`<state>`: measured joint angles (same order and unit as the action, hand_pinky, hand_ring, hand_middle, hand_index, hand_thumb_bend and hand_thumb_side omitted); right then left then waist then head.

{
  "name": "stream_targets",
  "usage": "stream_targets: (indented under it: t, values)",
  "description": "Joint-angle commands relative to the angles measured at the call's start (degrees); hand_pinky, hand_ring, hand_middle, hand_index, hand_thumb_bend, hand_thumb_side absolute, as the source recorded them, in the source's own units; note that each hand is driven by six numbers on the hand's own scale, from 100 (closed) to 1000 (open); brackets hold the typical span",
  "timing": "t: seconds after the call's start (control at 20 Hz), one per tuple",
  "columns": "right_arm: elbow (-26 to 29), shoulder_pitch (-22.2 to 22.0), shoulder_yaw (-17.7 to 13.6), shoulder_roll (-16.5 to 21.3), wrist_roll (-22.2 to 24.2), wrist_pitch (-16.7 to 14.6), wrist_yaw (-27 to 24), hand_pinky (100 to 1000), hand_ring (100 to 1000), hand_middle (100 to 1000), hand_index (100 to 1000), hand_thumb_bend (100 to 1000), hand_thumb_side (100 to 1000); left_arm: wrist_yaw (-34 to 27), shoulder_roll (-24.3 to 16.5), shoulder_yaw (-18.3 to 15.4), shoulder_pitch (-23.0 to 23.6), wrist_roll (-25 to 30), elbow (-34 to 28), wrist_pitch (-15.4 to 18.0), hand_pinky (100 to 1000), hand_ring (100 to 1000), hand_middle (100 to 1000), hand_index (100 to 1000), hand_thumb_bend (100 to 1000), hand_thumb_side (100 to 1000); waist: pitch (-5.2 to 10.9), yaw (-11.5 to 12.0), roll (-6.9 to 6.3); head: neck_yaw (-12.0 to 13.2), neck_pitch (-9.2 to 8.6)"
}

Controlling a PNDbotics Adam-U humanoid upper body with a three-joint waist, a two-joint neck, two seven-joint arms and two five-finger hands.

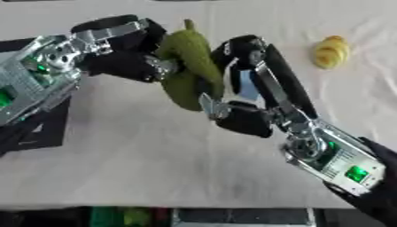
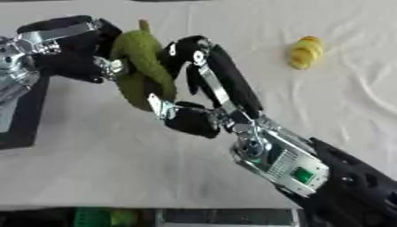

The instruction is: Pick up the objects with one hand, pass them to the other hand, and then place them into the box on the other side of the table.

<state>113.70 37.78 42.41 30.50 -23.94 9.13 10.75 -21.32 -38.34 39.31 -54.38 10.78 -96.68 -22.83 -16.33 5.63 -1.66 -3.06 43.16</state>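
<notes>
A long green vegetable [image 1: 190, 57] with a short stem hangs above the white table, held between both hands. My left hand [image 1: 124, 48] comes in from the left, and its fingers and thumb are curled round the vegetable's upper left side. From the lower right my right hand [image 1: 256, 84] reaches up; its fingers wrap over the right side and its thumb [image 1: 213, 106] presses near the lower end. The part of the vegetable between the two palms is in plain view.
A yellow ridged object [image 1: 331, 52] lies on the white cloth [image 1: 155, 168] at the far right. A black box [image 1: 43, 133] sits at the left edge, partly behind my left forearm. The table's front edge runs along the bottom.
</notes>
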Motion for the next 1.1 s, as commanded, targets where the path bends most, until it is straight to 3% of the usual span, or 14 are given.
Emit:
stream_targets:
  t: [0.05,0.2,0.6,0.9,1.1]
  values:
    - [0.89,0.47,-0.19,0.16,0.94,-0.69,-0.01,226,497,396,525,100,100,2.25,-0.56,-0.68,-1.23,-1.64,-0.61,-0.78,465,323,297,304,100,205,0.91,-0.05,0.00,0.26,-0.43]
    - [0.89,0.40,-0.21,0.23,1.46,-1.08,-0.27,238,508,411,540,100,100,7.26,-0.61,-0.77,-1.45,-2.70,-1.04,-1.37,453,310,278,292,100,138,0.96,-0.09,-0.03,0.32,-0.47]
    - [0.89,0.18,-0.25,0.48,2.03,-0.26,-0.29,285,572,506,647,100,105,13.41,-0.86,-0.92,-1.40,-1.38,-2.50,-1.55,449,284,228,260,100,111,0.92,-0.15,-0.11,0.45,-0.50]
    - [0.89,-0.17,-0.01,0.59,2.27,3.89,2.10,283,594,575,709,100,375,14.57,-1.24,-1.27,-1.32,-0.44,-2.81,-1.78,428,267,208,243,100,118,0.94,-0.10,-0.03,0.69,-0.67]
    - [0.89,-0.26,0.27,0.62,4.36,8.37,4.58,299,623,633,770,100,454,15.90,-1.45,-1.64,-1.27,-0.26,-2.67,-2.17,421,263,201,236,100,119,0.94,-0.08,0.00,0.81,-0.74]
